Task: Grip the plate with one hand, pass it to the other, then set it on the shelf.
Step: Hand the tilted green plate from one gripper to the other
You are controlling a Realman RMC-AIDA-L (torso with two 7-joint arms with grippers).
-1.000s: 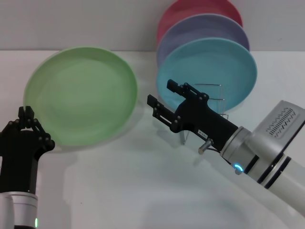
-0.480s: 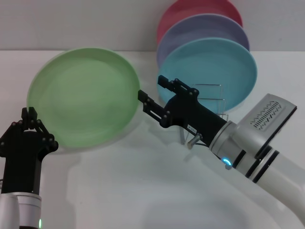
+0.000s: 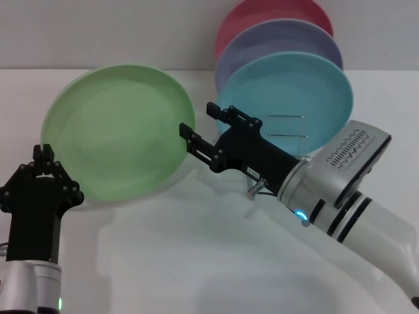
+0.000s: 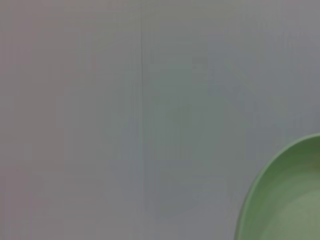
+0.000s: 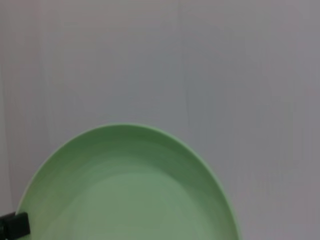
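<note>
You are holding the light green plate [image 3: 116,131] tilted up off the tabletop [image 3: 196,261], your left claw [image 3: 44,157] clenched on its lower left rim. Your right claw [image 3: 200,128] is sitting released, fingers spread, just beside the plate's right edge, apparently not gripping it yet. So the first grip looks done; the handover is pending and the placing is untouched. The wire shelf [image 3: 288,137] is standing behind your right arm, carrying the turquoise plate [image 3: 308,91], lavender plate [image 3: 281,39] and red plate [image 3: 262,13].
</note>
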